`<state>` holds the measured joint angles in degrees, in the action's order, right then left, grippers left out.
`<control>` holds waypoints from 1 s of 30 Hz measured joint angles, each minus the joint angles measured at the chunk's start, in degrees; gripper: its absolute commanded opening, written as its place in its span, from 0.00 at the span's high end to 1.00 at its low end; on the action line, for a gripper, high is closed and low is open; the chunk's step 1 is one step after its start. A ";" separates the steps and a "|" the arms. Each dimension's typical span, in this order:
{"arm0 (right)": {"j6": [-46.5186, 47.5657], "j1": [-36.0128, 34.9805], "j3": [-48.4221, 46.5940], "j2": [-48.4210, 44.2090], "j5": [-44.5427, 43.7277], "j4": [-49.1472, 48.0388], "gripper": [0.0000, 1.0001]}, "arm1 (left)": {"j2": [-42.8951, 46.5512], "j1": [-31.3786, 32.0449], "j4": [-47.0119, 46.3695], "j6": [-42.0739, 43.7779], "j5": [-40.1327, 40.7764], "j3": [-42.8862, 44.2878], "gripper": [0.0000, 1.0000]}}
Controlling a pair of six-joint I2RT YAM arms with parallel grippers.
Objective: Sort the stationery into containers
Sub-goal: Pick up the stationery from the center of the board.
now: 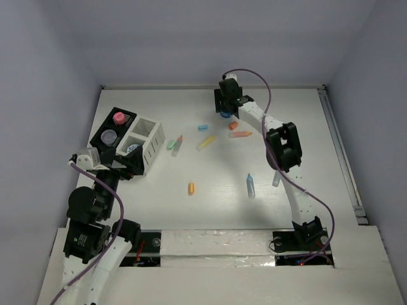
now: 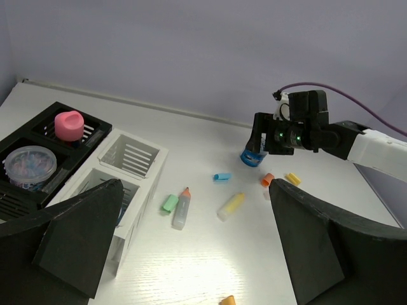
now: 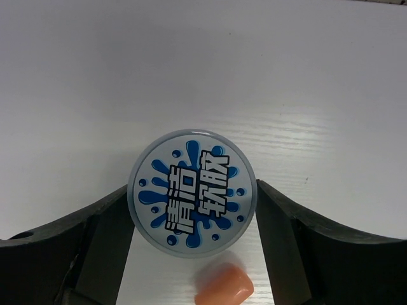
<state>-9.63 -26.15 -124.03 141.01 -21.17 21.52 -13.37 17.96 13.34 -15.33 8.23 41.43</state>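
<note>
Right wrist view: your right hand (image 3: 193,197) straddles the blue-lidded tub (image 3: 192,192) at the tabletop's (image 3: 286,76) far middle, clamped or not you cannot tell, and the orange piece (image 3: 224,286) just beside it could foul a closing finger and tilt the tub.

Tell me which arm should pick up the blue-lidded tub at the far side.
Right. The right claw straddles the tub, one finger each side; the left claw hangs open beside the white box, far off.
</note>
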 measured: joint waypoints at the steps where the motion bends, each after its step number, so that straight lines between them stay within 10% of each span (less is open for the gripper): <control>1: -0.04 0.00 0.00 0.13 0.15 0.04 0.31 | 0.00 0.00 0.00 0.00 0.00 0.00 0.01; 10: 0.42 0.00 2.23 -0.48 0.87 -3.13 0.47 | -0.02 0.00 -0.02 0.00 0.02 0.00 0.01; 30: 2.36 -10.08 17.64 -23.71 9.60 -18.40 0.48 | -0.57 -1.22 -0.07 -0.11 0.17 0.00 0.01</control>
<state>-7.27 -36.23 -106.39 117.30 -11.57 3.11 -13.93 16.73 13.28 -15.44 8.40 41.43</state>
